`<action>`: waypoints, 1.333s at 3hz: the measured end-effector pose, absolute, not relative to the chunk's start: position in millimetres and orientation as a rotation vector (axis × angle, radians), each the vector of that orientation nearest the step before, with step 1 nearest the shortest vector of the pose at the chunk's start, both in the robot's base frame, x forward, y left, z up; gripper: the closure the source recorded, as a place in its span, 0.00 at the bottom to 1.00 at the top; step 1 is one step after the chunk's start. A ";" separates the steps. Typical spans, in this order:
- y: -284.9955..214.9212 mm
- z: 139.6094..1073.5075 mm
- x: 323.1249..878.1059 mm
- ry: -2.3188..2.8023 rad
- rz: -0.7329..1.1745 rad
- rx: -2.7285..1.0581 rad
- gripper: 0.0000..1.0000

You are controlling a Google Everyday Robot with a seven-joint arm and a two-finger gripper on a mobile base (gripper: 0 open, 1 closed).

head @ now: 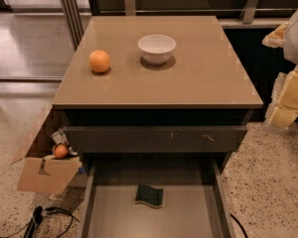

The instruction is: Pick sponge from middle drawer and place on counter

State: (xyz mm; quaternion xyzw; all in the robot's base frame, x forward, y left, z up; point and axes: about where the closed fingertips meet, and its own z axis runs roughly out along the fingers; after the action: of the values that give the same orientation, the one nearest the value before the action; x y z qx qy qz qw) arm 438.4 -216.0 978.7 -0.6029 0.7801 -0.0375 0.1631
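Observation:
The sponge (149, 196) lies dark green face up on the grey floor of the open middle drawer (193, 217), near the drawer's middle. A thin yellow-tan layer shows at its edge. The tan counter (203, 78) tops the dark cabinet above it. My gripper (284, 100) is a pale yellow and white shape at the right edge of the view. It hangs beside the cabinet's right side well above counter height, far from the sponge and touching nothing.
A white bowl (157, 47) and an orange (99, 61) stand on the counter. A shut dark drawer front (159, 139) overhangs the open drawer. An open cardboard box (44, 170) and black cables (44, 217) lie on the speckled floor at left.

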 end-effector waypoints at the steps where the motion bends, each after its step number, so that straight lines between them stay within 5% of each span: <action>1: -216.0 978.7 438.4 2.225 -0.107 -1.720 0.00; 4: -180.8 888.7 406.7 2.092 0.218 -1.645 0.00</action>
State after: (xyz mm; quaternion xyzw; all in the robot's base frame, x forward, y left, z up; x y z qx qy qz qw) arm 406.7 -180.8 888.7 -0.5990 0.7618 0.0795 0.2337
